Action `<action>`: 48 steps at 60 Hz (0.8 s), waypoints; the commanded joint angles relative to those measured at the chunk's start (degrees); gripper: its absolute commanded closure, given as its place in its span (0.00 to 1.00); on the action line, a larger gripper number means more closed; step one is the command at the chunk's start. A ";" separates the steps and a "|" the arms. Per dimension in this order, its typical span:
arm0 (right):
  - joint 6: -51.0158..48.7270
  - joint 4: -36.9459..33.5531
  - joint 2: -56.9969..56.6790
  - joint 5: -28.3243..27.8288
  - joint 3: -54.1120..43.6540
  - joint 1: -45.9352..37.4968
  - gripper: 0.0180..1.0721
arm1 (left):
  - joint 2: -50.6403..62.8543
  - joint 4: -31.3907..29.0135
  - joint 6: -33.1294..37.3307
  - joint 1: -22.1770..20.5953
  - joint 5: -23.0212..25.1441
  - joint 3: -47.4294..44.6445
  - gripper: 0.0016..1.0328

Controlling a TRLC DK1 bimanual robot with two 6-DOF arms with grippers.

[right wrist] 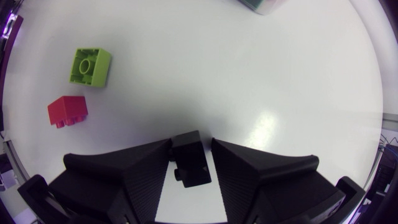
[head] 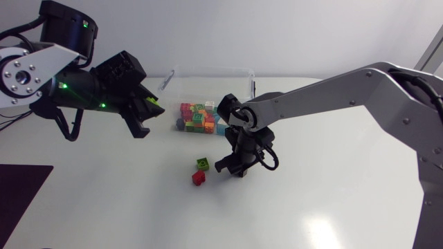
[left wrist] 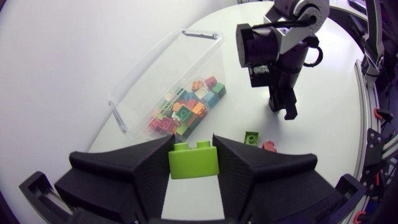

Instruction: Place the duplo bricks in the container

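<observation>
My left gripper (left wrist: 194, 143), matte black with broad wedge-shaped fingers, is clamped from both sides on a glossy lime brick (left wrist: 193, 162) with two round studs, held above the table near the container. The container (head: 208, 72) is a clear, thin-walled plastic tub, and its edges are hard to trace against the shiny white table (head: 332, 200). A heap of bricks (head: 199, 117) in mixed colours lies inside. In front of it lie a square green brick (head: 202, 164) and a red brick (head: 199, 178), close together. Just beside them, my right gripper (right wrist: 191, 144) pinches a small black brick (right wrist: 191, 165), its lower end visible between the fingers.
</observation>
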 commanded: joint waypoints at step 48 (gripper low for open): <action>-16.49 -2.15 -19.06 -8.81 2.71 -8.77 0.79 | 23.13 11.20 -23.83 -0.56 -1.13 22.33 0.73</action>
